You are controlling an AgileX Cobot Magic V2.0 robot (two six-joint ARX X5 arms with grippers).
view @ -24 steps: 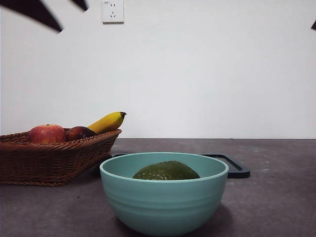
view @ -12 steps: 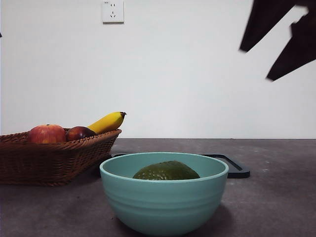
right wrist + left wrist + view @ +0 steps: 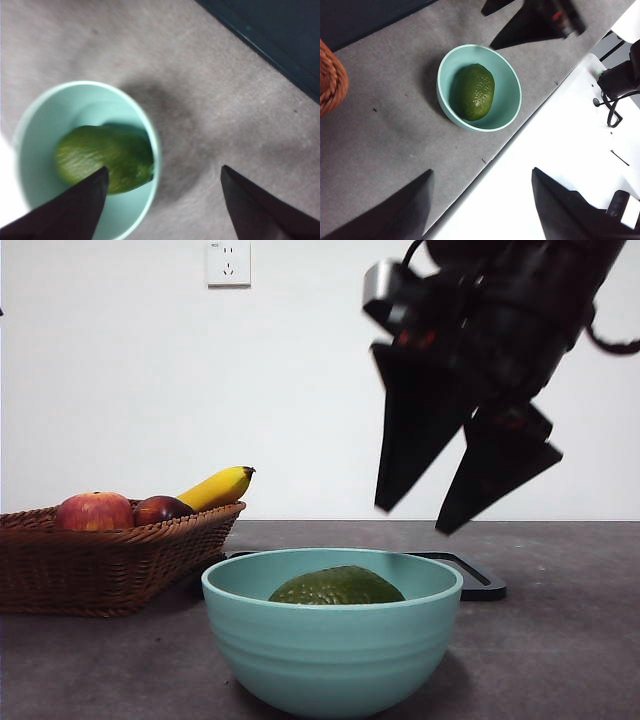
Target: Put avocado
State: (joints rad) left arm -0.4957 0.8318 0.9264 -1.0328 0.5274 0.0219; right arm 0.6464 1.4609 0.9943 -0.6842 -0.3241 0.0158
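The dark green avocado (image 3: 337,586) lies inside a teal bowl (image 3: 332,650) at the table's front; both also show in the left wrist view, avocado (image 3: 472,91) in bowl (image 3: 512,82), and in the right wrist view, avocado (image 3: 102,156) in bowl (image 3: 30,120). My right gripper (image 3: 413,521) hangs open and empty above the bowl's right rim, a short way above it; in its own view (image 3: 162,172) the jaws stand wide apart. My left gripper (image 3: 481,175) is open and empty, high above the table's near edge, away from the bowl.
A wicker basket (image 3: 100,565) at the left holds red apples (image 3: 94,511) and a yellow banana (image 3: 217,487). A dark tray (image 3: 470,575) lies behind the bowl. A wall socket (image 3: 228,262) is on the white wall.
The left arm's tips left the top left corner. The right arm came down from the top right corner to just above the bowl's right side.
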